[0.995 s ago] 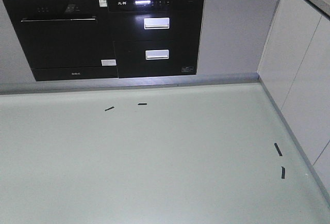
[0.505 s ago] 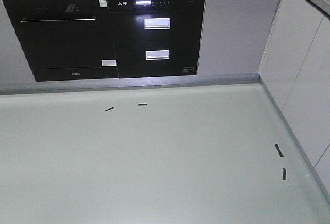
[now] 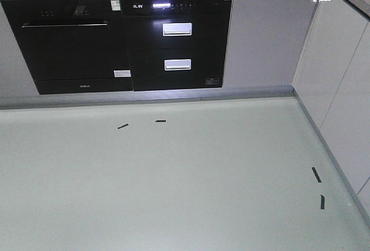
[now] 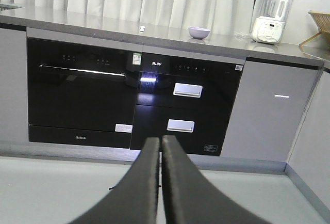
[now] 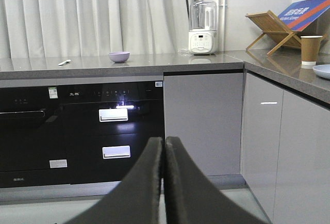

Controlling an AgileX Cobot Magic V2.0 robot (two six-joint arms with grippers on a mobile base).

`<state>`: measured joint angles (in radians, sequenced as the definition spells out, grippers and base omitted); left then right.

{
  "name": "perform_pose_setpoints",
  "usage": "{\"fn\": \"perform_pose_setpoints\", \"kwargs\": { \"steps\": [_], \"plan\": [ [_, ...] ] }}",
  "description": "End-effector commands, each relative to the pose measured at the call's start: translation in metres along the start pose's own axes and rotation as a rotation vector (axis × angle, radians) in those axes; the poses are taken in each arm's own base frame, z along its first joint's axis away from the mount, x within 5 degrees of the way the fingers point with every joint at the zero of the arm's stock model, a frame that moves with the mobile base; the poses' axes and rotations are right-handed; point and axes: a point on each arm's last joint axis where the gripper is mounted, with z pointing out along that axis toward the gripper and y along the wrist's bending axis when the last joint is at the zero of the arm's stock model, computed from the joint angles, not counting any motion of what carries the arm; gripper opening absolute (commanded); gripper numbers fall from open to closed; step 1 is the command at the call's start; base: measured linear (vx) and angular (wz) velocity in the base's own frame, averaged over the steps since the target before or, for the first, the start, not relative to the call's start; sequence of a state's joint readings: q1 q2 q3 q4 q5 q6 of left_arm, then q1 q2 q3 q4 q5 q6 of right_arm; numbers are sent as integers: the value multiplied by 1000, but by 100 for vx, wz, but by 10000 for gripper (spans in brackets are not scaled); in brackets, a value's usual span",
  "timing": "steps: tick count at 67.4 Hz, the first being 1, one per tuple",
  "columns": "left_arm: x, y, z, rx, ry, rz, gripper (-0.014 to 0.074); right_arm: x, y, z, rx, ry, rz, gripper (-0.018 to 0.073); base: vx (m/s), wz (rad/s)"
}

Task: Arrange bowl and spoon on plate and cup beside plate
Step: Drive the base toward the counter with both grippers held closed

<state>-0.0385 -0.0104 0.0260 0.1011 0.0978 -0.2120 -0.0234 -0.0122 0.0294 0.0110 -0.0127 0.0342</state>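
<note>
The lavender bowl (image 5: 119, 57) sits on the grey bench (image 5: 170, 60) along the back wall, above the black built-in appliances. The pale spoon (image 5: 64, 62) lies on the same bench, well apart from the bowl. Further along that run stands a white blender (image 5: 202, 27).

On the side run of the bench, past the corner, the brown paper cup (image 5: 311, 50) stands upright. Just beside it is the pale blue-grey plate (image 5: 324, 70), cut off by the frame edge. A wooden rack (image 5: 273, 30) stands behind them, against a blue sign (image 5: 307, 11).

Both arms are low and far from the bench. The left gripper (image 4: 160, 141) points at the drawer unit (image 4: 183, 105) with its dark fingers (image 4: 147, 182) pressed together on nothing. The right gripper (image 5: 164, 142) is likewise closed and empty.

The front view shows only the oven (image 3: 69, 45), the drawer unit, the cabinets and the pale floor (image 3: 185, 193) with short black tape marks (image 3: 123, 126).
</note>
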Motion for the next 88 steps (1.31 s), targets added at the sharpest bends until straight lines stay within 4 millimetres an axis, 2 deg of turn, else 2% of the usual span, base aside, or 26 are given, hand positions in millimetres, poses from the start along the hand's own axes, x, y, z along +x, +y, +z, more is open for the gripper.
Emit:
{"fn": "perform_pose_setpoints", "kwargs": {
  "steps": [1, 88],
  "plan": [
    [-1, -1, 0, 16, -71, -8, -6, -5, 0, -1, -5, -78, -10, -4, 10, 2],
    [-1, -1, 0, 16, -71, -8, -6, -5, 0, -1, -5, -78, -10, -4, 6, 4]
  ]
}}
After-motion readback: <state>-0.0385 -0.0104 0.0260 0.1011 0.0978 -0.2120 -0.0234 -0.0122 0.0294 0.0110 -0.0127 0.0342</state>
